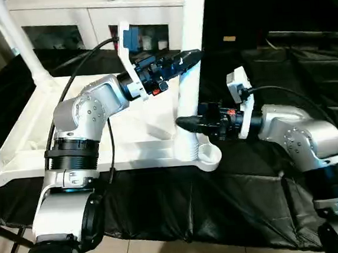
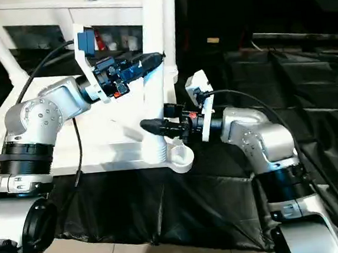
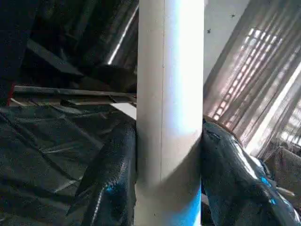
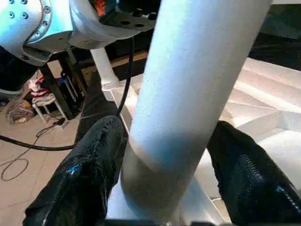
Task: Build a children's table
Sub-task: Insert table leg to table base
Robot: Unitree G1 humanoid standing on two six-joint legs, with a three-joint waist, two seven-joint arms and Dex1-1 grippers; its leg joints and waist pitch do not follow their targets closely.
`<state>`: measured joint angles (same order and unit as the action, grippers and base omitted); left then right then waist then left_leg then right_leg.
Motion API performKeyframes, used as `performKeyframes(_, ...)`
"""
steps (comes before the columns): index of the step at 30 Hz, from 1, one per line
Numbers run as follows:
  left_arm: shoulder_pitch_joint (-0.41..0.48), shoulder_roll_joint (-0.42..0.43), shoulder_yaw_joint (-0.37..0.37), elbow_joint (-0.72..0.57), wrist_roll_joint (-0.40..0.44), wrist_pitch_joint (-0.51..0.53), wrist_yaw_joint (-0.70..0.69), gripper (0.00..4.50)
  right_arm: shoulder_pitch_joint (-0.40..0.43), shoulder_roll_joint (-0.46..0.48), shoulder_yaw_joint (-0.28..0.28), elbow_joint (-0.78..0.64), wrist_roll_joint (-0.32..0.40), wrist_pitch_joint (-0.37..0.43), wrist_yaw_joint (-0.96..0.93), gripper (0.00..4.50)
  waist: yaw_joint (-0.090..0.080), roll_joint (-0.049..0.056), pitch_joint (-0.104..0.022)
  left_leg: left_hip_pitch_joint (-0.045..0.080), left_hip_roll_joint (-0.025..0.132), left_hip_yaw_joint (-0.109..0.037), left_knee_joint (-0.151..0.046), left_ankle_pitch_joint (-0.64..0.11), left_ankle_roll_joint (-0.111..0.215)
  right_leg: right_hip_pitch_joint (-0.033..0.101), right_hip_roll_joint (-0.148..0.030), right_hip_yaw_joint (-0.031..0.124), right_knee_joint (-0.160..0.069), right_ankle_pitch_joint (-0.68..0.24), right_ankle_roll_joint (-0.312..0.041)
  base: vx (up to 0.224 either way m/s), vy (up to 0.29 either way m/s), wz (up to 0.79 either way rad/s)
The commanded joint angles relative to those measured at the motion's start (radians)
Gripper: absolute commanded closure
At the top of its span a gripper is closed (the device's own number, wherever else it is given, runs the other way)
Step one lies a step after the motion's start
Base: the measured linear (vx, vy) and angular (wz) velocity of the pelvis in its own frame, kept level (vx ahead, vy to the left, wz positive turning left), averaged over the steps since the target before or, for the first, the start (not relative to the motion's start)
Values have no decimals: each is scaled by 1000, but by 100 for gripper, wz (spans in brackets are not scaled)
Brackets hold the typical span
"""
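At near right corner of the upside-down tabletop [image 1: 100,150] on the black-draped bench [image 1: 223,199], a white leg [image 1: 188,65] stands upright in its socket. My L end effector [image 1: 191,58] reaches level w/ bent elbow, clamped on leg high up. R end effector [image 4: 164,155], forearm level, straddles leg base; fingers [image 4: 84,179] apart, not pressing.
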<state>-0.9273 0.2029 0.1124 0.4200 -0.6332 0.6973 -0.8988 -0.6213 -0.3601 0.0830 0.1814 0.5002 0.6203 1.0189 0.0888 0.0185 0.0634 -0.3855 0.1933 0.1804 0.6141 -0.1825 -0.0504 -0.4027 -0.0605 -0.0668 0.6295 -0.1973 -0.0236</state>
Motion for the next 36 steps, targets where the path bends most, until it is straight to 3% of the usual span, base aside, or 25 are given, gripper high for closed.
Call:
performKeyframes(1, -5, 2, 1, 8, 10, -11, 9, 275, -15, -2, -6, 6, -6, -9, 4, 141, 0, -13, -83, 15, 29, -10, -57, -60, 50, 67, -75, 48, -67, -65, -230, 0, 0, 0)
performKeyframes(15, -4, 5, -19, -29, -14, -9, -70, 275, -27, -8, 15, 75, 33, 112, 56, 141, 2, -11, -84, 15, 30, -10, -56, -58, 52, 68, -75, 47, -67, -61, -239, 0, 0, 0)
performKeyframes(31, -1, -10, -24, -50, -26, 12, -95, 276, -39, 10, 23, 111, 55, 140, 108, 141, 5, -13, -84, 14, 31, -9, -55, -52, 54, 66, -76, 46, -66, -60, -240, 0, 0, 0)
performKeyframes(32, 1, -9, -29, -52, -27, 15, -98, 276, -41, 11, 23, 116, 55, 140, 111, 168, 5, -13, -84, 14, 31, -10, -56, -53, 52, 67, -75, 46, -66, -63, -239, 0, 0, 0)
performKeyframes(35, 3, -8, -33, -55, -27, 17, -101, 276, -43, 12, 23, 119, 53, 139, 114, 180, 5, -12, -85, 13, 32, -10, -55, -50, 53, 68, -76, 46, -65, -56, -240, 0, 0, 0)
performKeyframes(36, 3, -8, -36, -54, -24, 16, -102, 276, -44, 11, 23, 124, 46, 134, 114, 206, 5, -12, -84, 14, 31, -10, -55, -52, 53, 67, -75, 46, -66, -60, -239, 0, 0, 0)
